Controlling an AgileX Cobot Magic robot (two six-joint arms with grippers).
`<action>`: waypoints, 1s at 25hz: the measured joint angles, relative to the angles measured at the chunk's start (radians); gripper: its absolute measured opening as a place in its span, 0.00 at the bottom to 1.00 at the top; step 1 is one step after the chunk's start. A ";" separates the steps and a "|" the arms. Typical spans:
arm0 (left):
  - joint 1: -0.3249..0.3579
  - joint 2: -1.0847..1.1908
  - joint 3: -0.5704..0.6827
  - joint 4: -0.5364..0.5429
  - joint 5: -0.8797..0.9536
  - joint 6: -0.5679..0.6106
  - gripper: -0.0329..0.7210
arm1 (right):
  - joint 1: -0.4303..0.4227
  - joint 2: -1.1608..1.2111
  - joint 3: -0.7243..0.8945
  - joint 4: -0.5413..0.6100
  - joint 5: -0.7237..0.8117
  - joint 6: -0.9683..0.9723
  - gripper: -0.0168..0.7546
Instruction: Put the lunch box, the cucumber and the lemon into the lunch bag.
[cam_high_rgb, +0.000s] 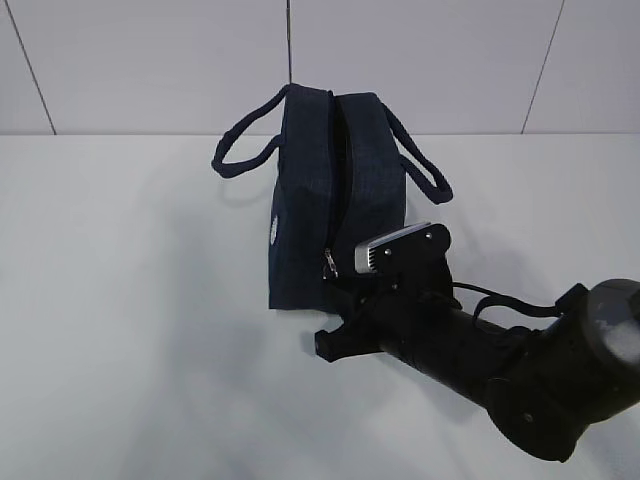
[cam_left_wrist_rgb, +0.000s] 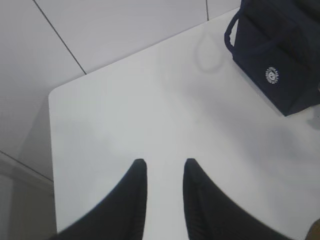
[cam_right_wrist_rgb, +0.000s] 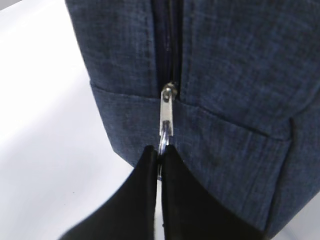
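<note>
Pinching the zip ring at the lunch bag near end, right gripper clenched; left gripper parted, empty; bag not visibly unzipped, no food visible.

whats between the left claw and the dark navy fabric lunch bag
Only bare white table: in the left wrist view nothing lies between the open left claw and the boxy dark navy fabric lunch bag.
</note>
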 joint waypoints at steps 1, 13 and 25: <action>0.000 0.000 0.000 -0.016 -0.001 0.000 0.28 | 0.000 0.000 0.000 0.002 0.000 0.002 0.04; 0.000 0.208 0.109 -0.302 -0.026 0.021 0.28 | 0.000 -0.089 0.002 0.006 0.052 0.033 0.04; 0.000 0.450 0.110 -0.313 -0.204 0.101 0.28 | 0.000 -0.180 0.028 0.008 0.154 0.033 0.04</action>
